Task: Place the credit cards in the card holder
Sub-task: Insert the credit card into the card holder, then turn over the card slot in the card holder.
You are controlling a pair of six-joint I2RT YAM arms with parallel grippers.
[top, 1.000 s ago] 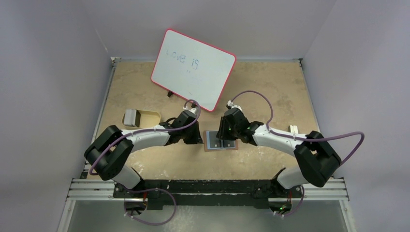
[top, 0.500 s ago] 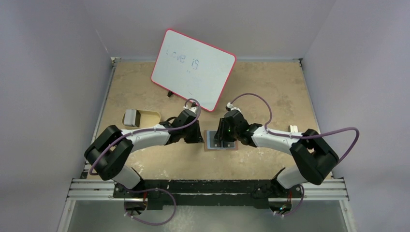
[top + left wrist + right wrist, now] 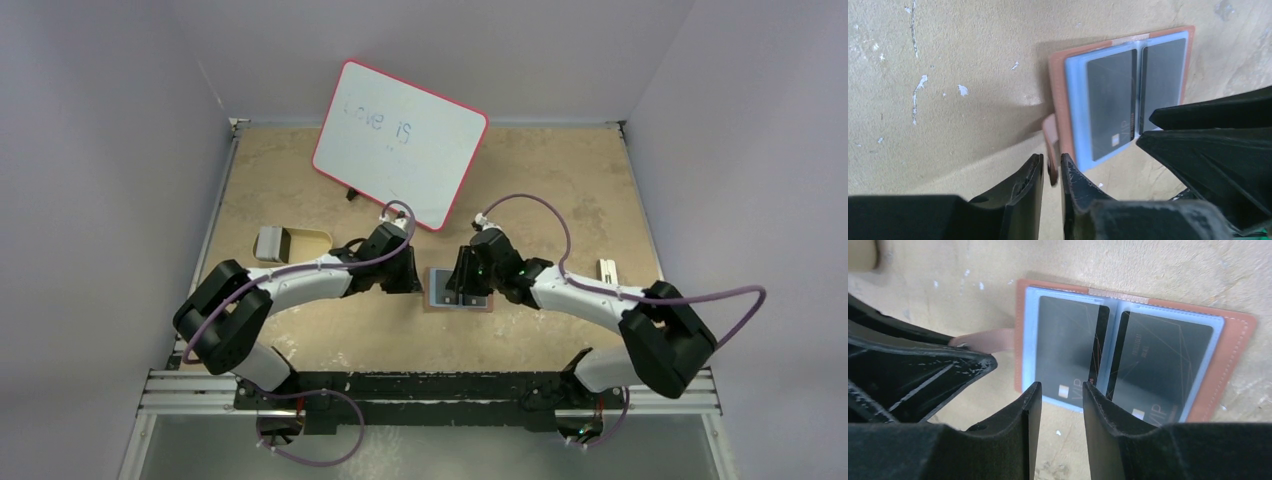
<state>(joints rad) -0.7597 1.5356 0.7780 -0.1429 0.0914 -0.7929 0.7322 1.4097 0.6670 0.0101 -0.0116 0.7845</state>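
I'm looking down on a scuffed tan table (image 3: 560, 180) boxed in by pale walls. Both arms reach in from the near edge and meet at mid-table.

The holder (image 3: 1235, 360) lies there, opened flat with the brown cover down and the pale blue sleeves up. Both cards (image 3: 1063, 345) are tucked into the sleeves. One is left of the fold and the second card (image 3: 1158, 355) is right of it, side by side.

The right gripper (image 3: 1062, 390) is over the holder at the fold line, its fingers parted with nothing between them.

The left gripper (image 3: 1050, 160) sits just left of the holder. Its fingers are almost together, and the strap (image 3: 1048, 132) runs into the narrow gap. I cannot tell whether it is pinched or loose.

Farther back on the left is a tan tray (image 3: 308, 243) with a grey block (image 3: 270, 242) at its left end. A small pale piece (image 3: 607, 268) lies at the right. At the far side, a red-rimmed whiteboard (image 3: 400, 140) stands tilted, with faint writing on it.
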